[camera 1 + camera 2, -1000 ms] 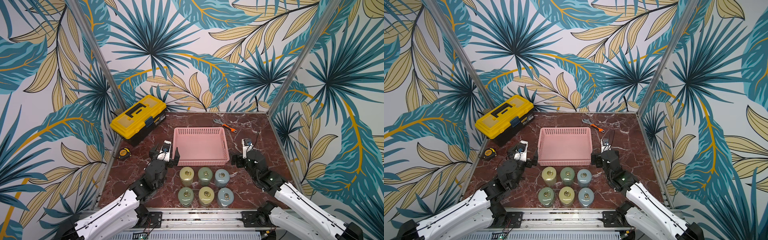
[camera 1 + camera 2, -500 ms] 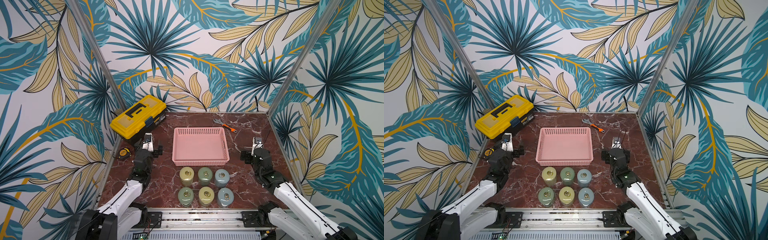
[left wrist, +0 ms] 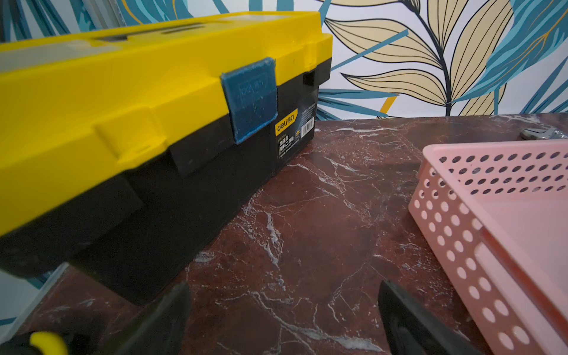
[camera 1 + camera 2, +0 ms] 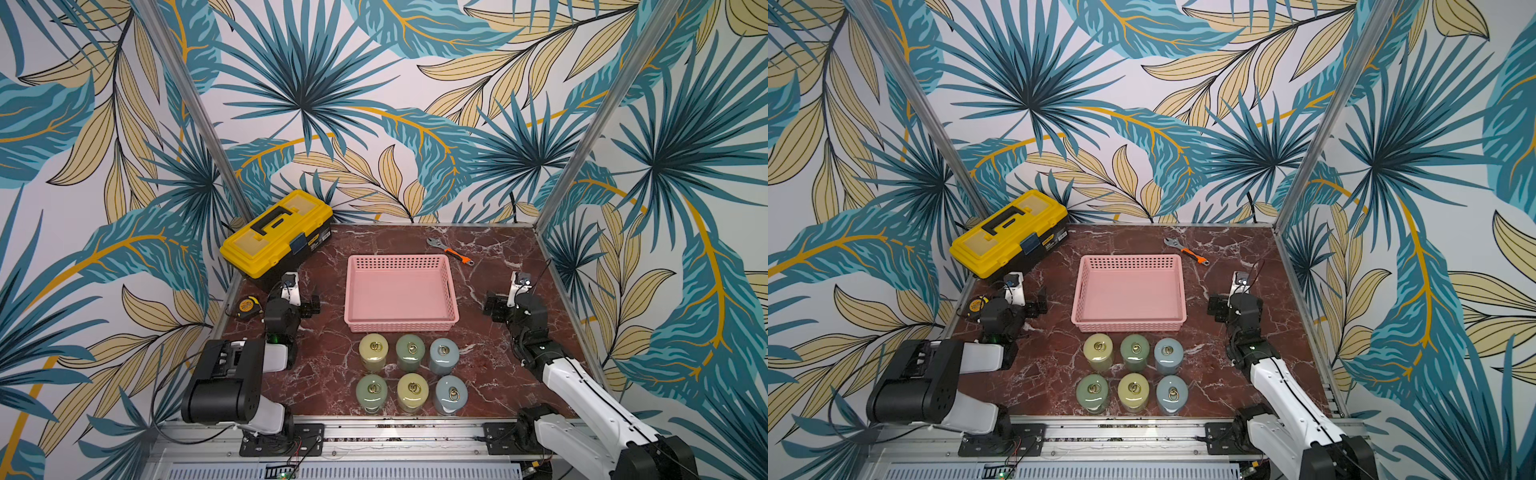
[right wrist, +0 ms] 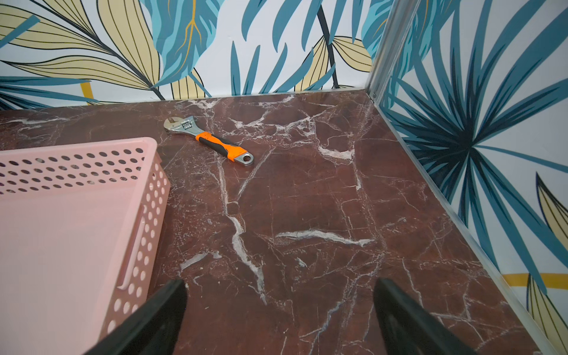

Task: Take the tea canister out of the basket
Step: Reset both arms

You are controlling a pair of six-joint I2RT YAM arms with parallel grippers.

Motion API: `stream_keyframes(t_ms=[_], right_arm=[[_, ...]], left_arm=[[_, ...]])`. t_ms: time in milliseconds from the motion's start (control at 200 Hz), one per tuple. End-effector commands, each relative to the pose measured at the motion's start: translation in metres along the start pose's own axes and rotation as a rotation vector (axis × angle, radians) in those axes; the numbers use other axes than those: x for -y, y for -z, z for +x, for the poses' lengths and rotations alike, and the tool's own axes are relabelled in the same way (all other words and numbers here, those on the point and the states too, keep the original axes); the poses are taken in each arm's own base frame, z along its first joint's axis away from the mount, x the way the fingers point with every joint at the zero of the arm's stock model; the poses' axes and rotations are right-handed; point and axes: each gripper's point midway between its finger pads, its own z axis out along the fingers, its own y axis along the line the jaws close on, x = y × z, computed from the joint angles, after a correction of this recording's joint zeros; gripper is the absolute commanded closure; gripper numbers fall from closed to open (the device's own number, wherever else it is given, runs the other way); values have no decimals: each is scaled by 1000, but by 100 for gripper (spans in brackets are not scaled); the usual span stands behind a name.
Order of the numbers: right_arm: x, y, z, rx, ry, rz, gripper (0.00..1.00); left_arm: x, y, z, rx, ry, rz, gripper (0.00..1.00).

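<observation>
Both arms have withdrawn from the basket [image 4: 399,260]. The left tool [image 3: 284,319] and right tool [image 5: 279,316] flank it, jaws apart and empty. The basket holds nothing; six tea canisters [image 4: 410,352] stand on the table [image 4: 324,374] just before it. Removal appears complete.

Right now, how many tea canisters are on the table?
6, all outside the basket. Back row: yellow, green, blue. Front row: green, yellow, blue. None appears hidden.
</observation>
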Motion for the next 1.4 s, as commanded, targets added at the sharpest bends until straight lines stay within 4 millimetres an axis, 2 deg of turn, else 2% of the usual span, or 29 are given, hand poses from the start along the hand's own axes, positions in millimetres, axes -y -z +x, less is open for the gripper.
stream_keyframes(t_ms=[0, 105, 285, 481, 641, 761, 1392], right_arm=[[-3, -9, -3, 36, -48, -39, 1], [-3, -20, -6, 56, -59, -54, 1], [-1, -37, -5, 72, -67, -44, 1], [4, -58, 5, 72, -27, -9, 1], [9, -67, 9, 98, -21, 16, 1], [11, -80, 25, 120, -24, 28, 1], [12, -79, 24, 103, -27, 34, 1]], left_arm=[[1, 2, -15, 83, 36, 43, 0], [11, -12, -14, 20, 19, 112, 0], [9, -11, -14, 19, 22, 103, 0], [9, -11, -14, 19, 21, 100, 0], [9, -11, -14, 19, 22, 100, 0], [9, -11, -13, 18, 22, 101, 0], [9, -11, -14, 20, 19, 99, 0]])
